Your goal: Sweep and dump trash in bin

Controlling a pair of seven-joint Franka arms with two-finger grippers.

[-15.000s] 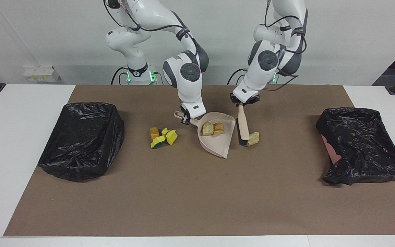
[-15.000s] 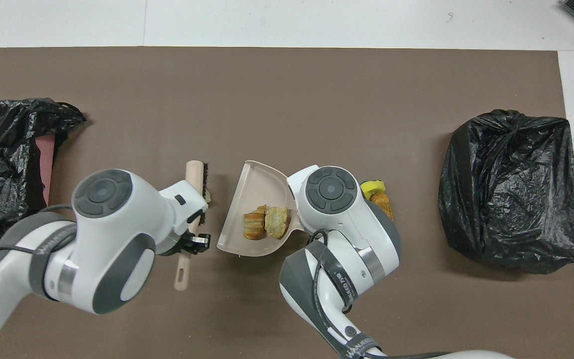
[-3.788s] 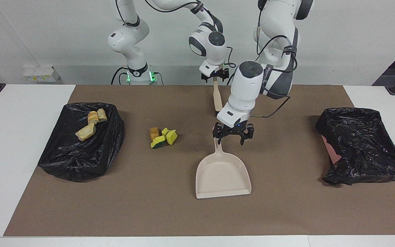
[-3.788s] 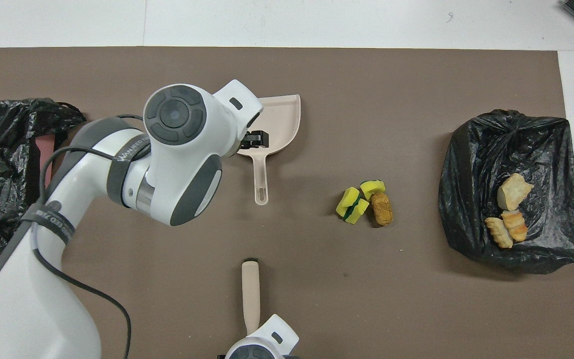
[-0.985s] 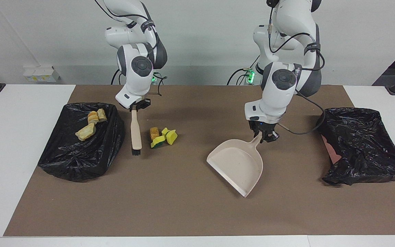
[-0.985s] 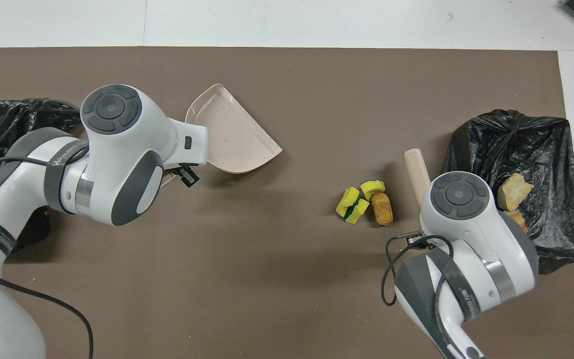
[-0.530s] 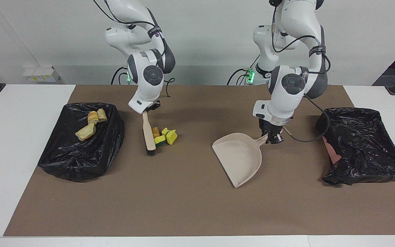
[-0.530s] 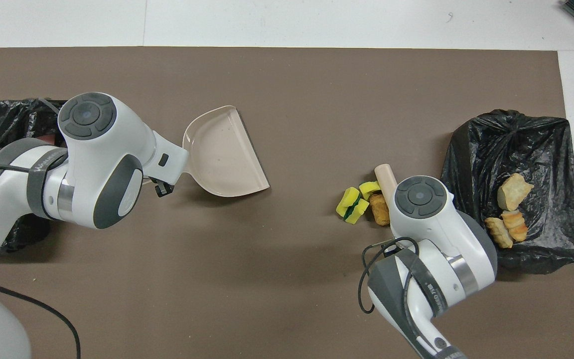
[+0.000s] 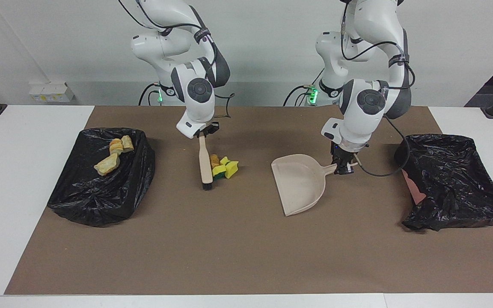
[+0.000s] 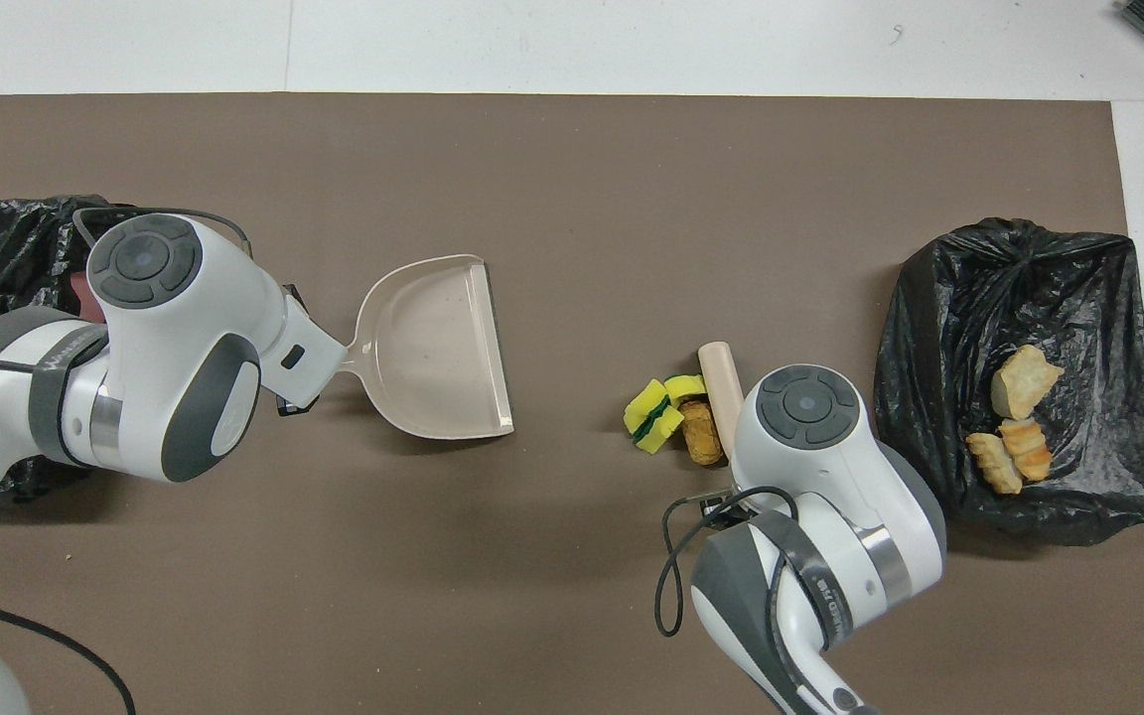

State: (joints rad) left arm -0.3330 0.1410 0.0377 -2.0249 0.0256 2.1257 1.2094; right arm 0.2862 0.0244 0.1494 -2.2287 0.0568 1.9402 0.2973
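Facing view: a matte brown mat [image 9: 246, 239] covers the white desk [image 9: 24, 179]. The right end effector [image 9: 203, 133] grips the top of a smooth beige brush [image 9: 205, 162], whose dark bristles rest on the mat. Pressed against the brush, on the side toward the left arm's end of the desk, lies a tight cluster of trash: spongy yellow-and-green blocks [image 9: 227, 168] and one rough brown lump [image 9: 215, 160]. At about three o'clock from that cluster, well apart, sits the dustpan [image 9: 300, 183], a smooth beige plastic scoop with a straight open lip and curved walls. The left end effector [image 9: 343, 166] is clamped on the dustpan's handle. A crinkled, glossy black bag-lined bin [image 9: 101, 188] stands at the right arm's end of the desk, with three golden, crusty bread chunks [image 9: 114, 155] lying on the plastic. A second black bag-lined bin [image 9: 452, 179] stands at the left arm's end, a pink patch showing at its edge.

Overhead view: the dustpan [image 10: 433, 348] has its open lip turned toward three o'clock, facing the sponge blocks [image 10: 655, 409] and the brown lump [image 10: 701, 444]. The brush's rounded tip [image 10: 721, 382] shows just beside them, the rest hidden under the right arm. The bread chunks [image 10: 1014, 422] lie in the bin [image 10: 1019, 298] at three o'clock. Both end effectors are hidden beneath their wrists here.
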